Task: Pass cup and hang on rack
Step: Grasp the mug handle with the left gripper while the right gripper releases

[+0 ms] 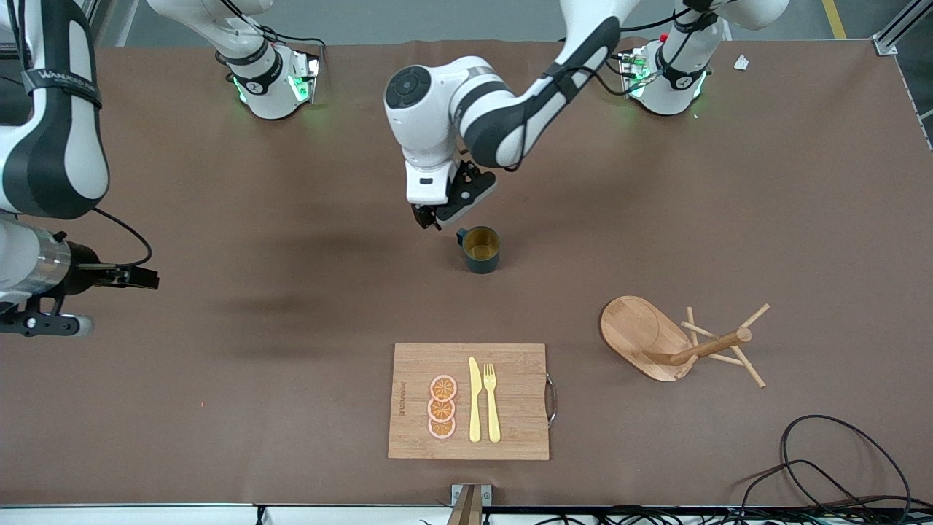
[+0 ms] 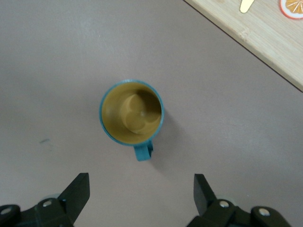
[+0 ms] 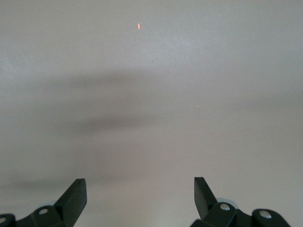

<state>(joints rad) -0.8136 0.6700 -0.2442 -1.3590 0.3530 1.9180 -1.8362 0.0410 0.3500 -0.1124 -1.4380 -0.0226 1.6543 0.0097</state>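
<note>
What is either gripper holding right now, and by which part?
Nothing is held. The left gripper hangs open above the dark teal ribbed mug, which stands on the table; the right gripper waits open over bare table.

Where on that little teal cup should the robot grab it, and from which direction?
Probably from above, one finger inside the rim, one outside. The cup stands upright, mouth open, and the open left gripper hangs above it. Its small handle should stay free for the rack.
</note>
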